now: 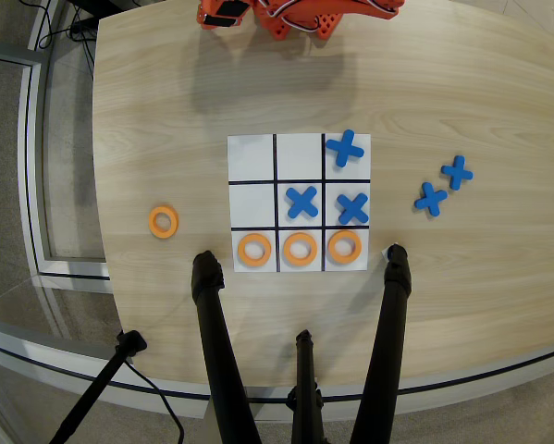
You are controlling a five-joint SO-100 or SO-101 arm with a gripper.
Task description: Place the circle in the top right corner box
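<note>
One loose circle (164,222), a flat orange ring, lies on the wooden table left of the white nine-cell sheet (251,157). Three more orange rings fill the sheet's bottom row: left cell (254,250), middle cell (300,250), right cell (344,246). In this overhead view the top right corner box (333,173) holds a blue cross (346,148). Blue crosses also lie in the centre cell (301,202) and the middle right cell (352,209). The orange arm (300,16) is folded at the table's far edge, well away from every piece; its fingers cannot be made out.
Two spare blue crosses (431,199) (457,172) lie on the table right of the sheet. Black stand legs (212,342) (389,333) rise at the near edge beside the sheet's bottom corners. The table's curved left edge (99,185) is close to the loose ring.
</note>
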